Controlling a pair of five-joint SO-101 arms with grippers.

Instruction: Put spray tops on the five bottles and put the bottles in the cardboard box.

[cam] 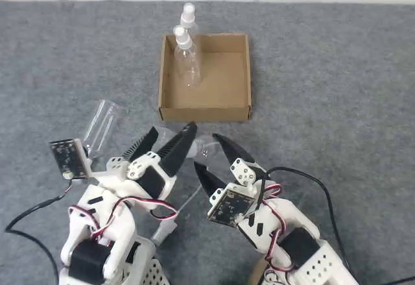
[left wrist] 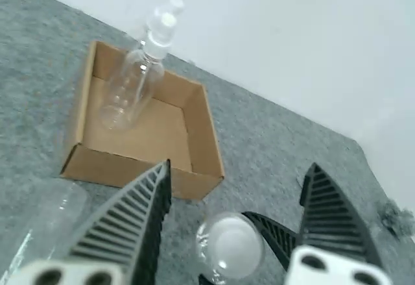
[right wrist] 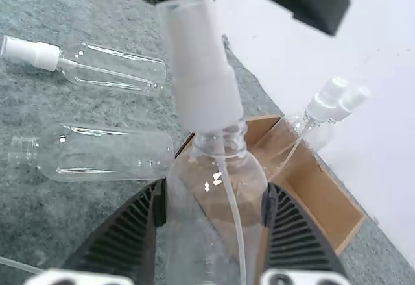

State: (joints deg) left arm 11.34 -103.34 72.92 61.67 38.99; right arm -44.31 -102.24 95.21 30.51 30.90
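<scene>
Off to the left, an uncapped bottle (cam: 102, 126) is lying on the surface (cam: 337, 90). My left tool (cam: 172, 129) is standing wide open on either side of the spray top (right wrist: 204, 84), not touching it. That top is sitting on the neck of the clear bottle (right wrist: 220, 174), which my right tool (cam: 207, 152) is gripping round the body, long axis tipped well over to the left. The cardboard box (cam: 204, 111) is lying straight beyond both tool tips, with two capped bottles (cam: 187, 51) standing at its far left corner. I'm judging the right arm better placed for the carry.
</scene>
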